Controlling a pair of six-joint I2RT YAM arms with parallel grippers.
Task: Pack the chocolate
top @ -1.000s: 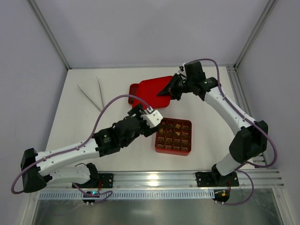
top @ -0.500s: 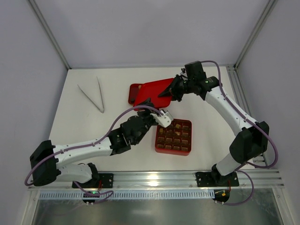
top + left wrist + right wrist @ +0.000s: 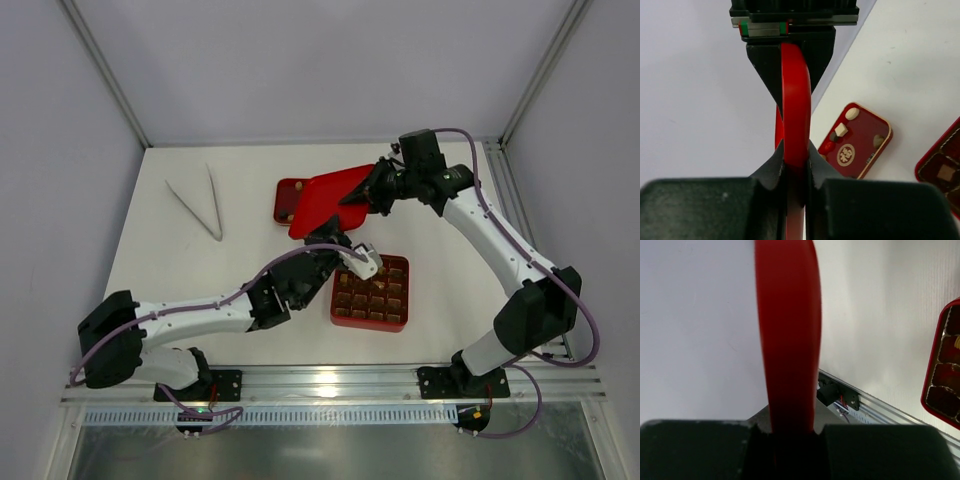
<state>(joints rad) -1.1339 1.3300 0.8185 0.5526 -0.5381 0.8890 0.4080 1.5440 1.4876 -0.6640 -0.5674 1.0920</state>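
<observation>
Brown and tan chocolate [image 3: 371, 290] fills the compartments of a gridded red box [image 3: 400, 322] at the near middle of the white table [image 3: 170, 270]. A few cream and tan pieces lie on a small red tray [image 3: 283, 190] further off to the left. The tray carries a round gold seal [image 3: 845, 155] with one character, too small to read. A flat red lid [image 3: 330, 195] hangs tilted above the tray. The left gripper [image 3: 335, 238] has its jaws closed on the lid's near edge and the right gripper [image 3: 357, 196] pinches its far right edge. Metal tongs [image 3: 205, 210] lie at the far left, well apart.
</observation>
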